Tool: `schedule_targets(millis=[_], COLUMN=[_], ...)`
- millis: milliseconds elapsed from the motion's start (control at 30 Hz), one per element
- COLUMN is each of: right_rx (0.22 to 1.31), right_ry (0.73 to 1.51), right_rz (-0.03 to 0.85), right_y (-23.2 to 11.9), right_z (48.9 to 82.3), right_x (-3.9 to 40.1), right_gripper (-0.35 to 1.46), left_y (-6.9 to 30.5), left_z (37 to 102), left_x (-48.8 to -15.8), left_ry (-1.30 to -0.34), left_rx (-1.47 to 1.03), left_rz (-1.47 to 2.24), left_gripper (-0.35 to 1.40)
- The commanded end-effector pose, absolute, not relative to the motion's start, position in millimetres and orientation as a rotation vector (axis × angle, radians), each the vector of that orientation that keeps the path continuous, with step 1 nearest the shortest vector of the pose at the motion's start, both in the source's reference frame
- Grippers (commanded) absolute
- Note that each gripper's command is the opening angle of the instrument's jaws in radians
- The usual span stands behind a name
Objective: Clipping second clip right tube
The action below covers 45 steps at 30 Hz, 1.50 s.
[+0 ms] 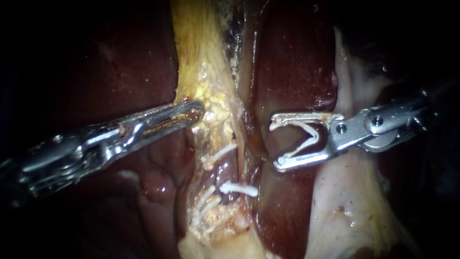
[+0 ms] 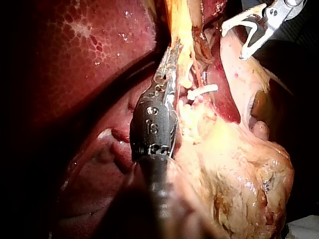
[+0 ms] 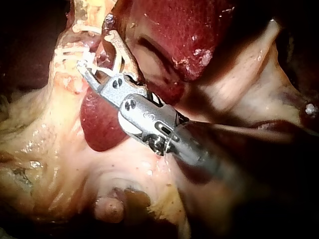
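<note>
Showing the clipping field through the endoscope: the left tool (image 1: pixel 199 111), entering from the left edge, was clenched on the edge of the yellow tissue band (image 1: pixel 196 57) that descended from the top centre. The right tool (image 1: pixel 275 145), entering from the right edge, stood at centre right, its jaws spread wide and cradling an unclosed white clip (image 1: pixel 315 133) between them. It hung over dark liver (image 1: pixel 292 62), apart from the tubes. The right tube (image 1: pixel 227 173) lay at lower centre, left of that tool, with a fastened clip (image 1: pixel 238 189) across it. Further clips (image 1: pixel 203 204) crossed the tissue just to its left.
</note>
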<state>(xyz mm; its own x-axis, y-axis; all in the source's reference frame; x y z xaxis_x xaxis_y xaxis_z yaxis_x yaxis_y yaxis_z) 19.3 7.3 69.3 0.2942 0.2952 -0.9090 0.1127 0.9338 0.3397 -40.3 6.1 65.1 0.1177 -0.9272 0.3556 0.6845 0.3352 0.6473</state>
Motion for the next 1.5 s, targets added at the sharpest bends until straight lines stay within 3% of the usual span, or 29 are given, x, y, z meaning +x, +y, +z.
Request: schedule_targets(millis=[33, 300, 500, 800, 1200, 1333, 1367, 1433, 1467, 1500], right_rx=[0.380, 0.583, 0.651, 0.682, 0.731, 0.767, 0.776, 0.797, 0.801, 0.805], right_ry=[1.273, 1.212, 1.154, 1.113, 1.113, 1.109, 1.106, 1.097, 1.089, 1.081], right_rz=[0.135, 0.344, 0.403, 0.440, 0.459, 0.485, 0.493, 0.518, 0.522, 0.525], right_y=[7.1, 4.3, 1.6, 0.2, -0.1, -0.1, 0.0, 0.0, 0.1, 0.2], right_z=[69.5, 73.2, 77.4, 80.5, 81.0, 80.8, 80.8, 80.5, 80.4, 80.3], right_x=[19.4, 21.6, 24.2, 27.6, 30.4, 30.6, 30.5, 30.2, 30.1, 30.0], right_gripper=[0.60, 0.60, 0.59, 0.58, 0.53, 0.37, 0.27, -0.21, -0.35, -0.35], left_y=[6.1, 7.6, 7.5, 6.8, 6.6, 6.6, 6.6, 6.6, 6.6, 6.6], left_z=[64.9, 60.8, 57.5, 54.4, 54.3, 54.3, 54.3, 54.3, 54.3, 54.3], left_x=[-40.2, -37.7, -36.4, -36.9, -37.0, -37.0, -37.0, -37.0, -37.0, -37.0], left_ry=[-0.812, -0.818, -0.834, -0.852, -0.853, -0.853, -0.853, -0.853, -0.853, -0.853], left_rx=[0.363, 0.362, 0.355, 0.352, 0.348, 0.348, 0.348, 0.348, 0.348, 0.348], left_rz=[-1.217, -1.231, -1.247, -1.258, -1.253, -1.253, -1.253, -1.253, -1.253, -1.253], left_gripper=[-0.35, -0.35, -0.35, -0.35, -0.35, -0.35, -0.35, -0.35, -0.35, -0.35])
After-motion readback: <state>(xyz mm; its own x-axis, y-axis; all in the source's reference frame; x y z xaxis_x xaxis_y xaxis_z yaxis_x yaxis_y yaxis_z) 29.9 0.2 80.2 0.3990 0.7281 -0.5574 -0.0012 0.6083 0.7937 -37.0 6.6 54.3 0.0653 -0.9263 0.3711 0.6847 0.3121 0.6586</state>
